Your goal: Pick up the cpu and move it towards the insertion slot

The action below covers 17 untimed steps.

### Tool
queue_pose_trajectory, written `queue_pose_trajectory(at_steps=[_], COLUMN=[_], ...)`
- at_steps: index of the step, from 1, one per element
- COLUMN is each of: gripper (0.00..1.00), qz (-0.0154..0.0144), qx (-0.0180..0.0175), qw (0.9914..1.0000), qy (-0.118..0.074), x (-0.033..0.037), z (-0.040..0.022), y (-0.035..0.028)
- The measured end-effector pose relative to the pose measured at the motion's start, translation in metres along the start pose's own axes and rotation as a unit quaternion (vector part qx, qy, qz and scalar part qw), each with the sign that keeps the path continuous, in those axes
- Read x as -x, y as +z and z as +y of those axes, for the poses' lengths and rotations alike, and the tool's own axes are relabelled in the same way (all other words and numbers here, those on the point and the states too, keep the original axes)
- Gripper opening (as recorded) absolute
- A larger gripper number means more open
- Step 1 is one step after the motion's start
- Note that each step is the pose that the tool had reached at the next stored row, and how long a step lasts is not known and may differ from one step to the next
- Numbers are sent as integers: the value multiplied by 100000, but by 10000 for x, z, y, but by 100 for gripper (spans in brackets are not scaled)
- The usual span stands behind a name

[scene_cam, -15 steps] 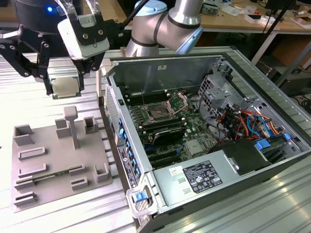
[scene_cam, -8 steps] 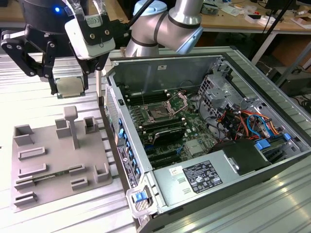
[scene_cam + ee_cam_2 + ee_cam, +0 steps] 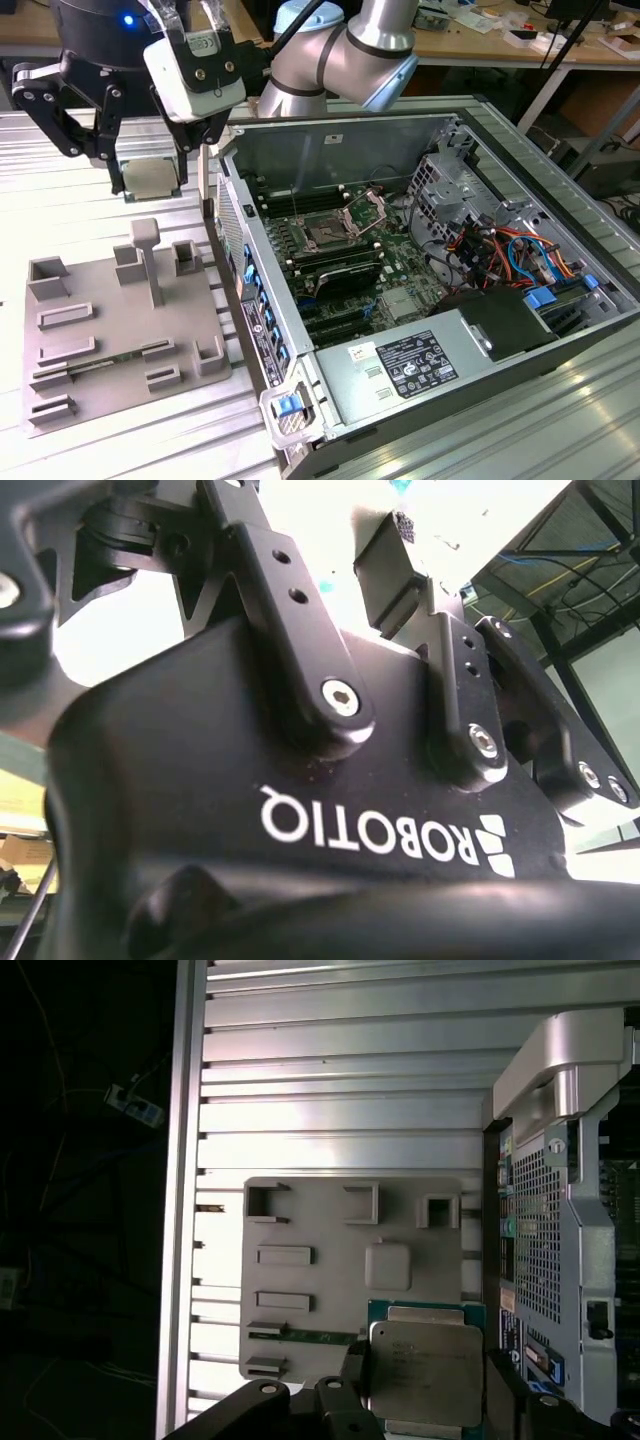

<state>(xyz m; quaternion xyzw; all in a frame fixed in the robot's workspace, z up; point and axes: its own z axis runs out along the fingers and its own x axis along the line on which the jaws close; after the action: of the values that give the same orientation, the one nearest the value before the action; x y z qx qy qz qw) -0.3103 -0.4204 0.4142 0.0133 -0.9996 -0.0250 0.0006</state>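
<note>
Exterior view: my end effector (image 3: 150, 183) grips the cpu (image 3: 148, 176) by its edges, at the exterior view's left of the computer case (image 3: 330, 150), well apart from the insertion slot (image 3: 328, 232).

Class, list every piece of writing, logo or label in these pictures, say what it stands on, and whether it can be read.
Black housing of the claw, second wrist view: white maker's logo, upside down; a brand mark, left unquoted.
Power supply label, exterior view: print too small to read.
Lid of the cpu held in the claw, first wrist view: faint engraving, unreadable.
</note>
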Motion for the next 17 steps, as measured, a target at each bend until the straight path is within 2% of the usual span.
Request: queue_pose_trajectory(at_steps=[17], gripper=[55], qz=[-6], qx=[-1], qw=[100000], qy=[3], x=[162], z=[-4], y=[0])
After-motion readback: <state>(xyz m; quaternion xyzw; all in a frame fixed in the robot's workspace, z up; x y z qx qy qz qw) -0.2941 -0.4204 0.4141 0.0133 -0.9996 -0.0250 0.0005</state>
